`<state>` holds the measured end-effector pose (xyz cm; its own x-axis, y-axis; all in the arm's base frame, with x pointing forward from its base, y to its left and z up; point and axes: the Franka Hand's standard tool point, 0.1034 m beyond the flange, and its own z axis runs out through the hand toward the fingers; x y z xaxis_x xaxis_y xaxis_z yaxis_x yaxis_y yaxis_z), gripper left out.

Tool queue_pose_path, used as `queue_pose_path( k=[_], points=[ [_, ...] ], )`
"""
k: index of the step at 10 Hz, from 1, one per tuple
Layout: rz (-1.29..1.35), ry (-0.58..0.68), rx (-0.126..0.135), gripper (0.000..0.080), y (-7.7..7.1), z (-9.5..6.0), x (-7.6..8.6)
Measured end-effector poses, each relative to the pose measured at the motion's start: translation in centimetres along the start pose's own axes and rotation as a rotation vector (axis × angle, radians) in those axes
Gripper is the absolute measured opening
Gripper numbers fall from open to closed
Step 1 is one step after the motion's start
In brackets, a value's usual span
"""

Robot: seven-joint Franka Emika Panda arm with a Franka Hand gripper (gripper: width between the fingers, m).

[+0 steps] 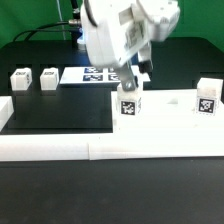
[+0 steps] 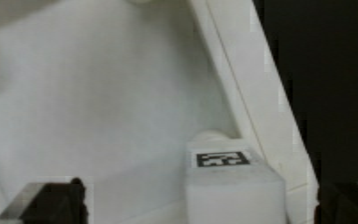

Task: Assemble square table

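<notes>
Hovering over the slab point(image 1: 165, 122) of the square table, the gripper point(image 1: 137, 79) has its jaws spread wide and grasps nothing. One tagged leg point(image 1: 128, 104) stands upright on the slab just below the jaws, and in the wrist view it sits ahead of the gap, touching neither of the fingertips point(image 2: 55, 200). A second leg point(image 1: 205, 97) stands well apart toward the exterior view's right, and two loose legs point(image 1: 20, 78) rest far off toward its left.
</notes>
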<state>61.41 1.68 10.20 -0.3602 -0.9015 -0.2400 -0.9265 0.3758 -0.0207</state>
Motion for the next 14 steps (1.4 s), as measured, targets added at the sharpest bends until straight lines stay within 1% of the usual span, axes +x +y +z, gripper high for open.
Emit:
queue_pose_path(
  k=[2,7,8,9,10,12,13,14],
  points=[
    [0.001,0.006,-0.004,0.0649,0.1,0.5,0.2],
    [-0.003,0.006,-0.005,0.0649,0.1,0.5,0.3],
    [-0.088,0.008,0.01,0.0649,0.0,0.5,0.3],
    [-0.192,0.017,0.038,0.0649,0.1,0.5,0.5],
    [-0.319,0.019,0.035,0.0649,0.5,0.3,0.3],
    [-0.566,0.006,0.003,0.0649,1.2,-0.9,-1.1],
    [-0.682,0.011,0.001,0.0649,1.1,-1.2,-1.3],
    [-0.735,0.012,-0.001,0.0649,1.2,-1.1,-1.1]
  ],
)
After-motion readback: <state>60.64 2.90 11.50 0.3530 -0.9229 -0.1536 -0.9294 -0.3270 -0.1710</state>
